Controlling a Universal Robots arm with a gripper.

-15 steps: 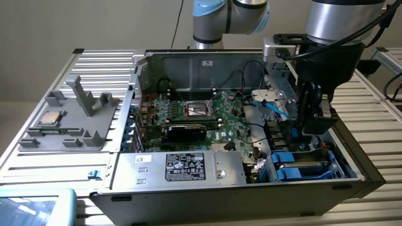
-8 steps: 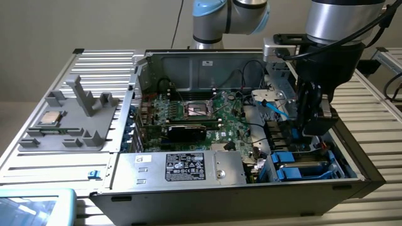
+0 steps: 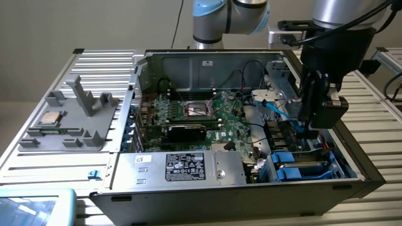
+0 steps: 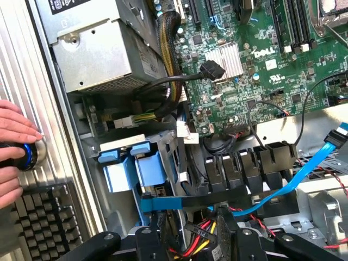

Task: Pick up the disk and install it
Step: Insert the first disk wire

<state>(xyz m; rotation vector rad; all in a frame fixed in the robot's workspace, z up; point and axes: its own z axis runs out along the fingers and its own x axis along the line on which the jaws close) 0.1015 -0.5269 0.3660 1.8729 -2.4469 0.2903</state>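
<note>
Over the bay, deep inside the case, the gripper hung low among the cables, and it was part open, not clamped. Just ahead of it, touching or very nearly, lay a blue strip of cable, seen edge-on, its long axis running across the gripper's line of reach. Two blue carriers sat in the bay just beside it. Next to the bay, the case held the board and power supply. Well apart from the bay, a grey tray carried the chip.
</note>
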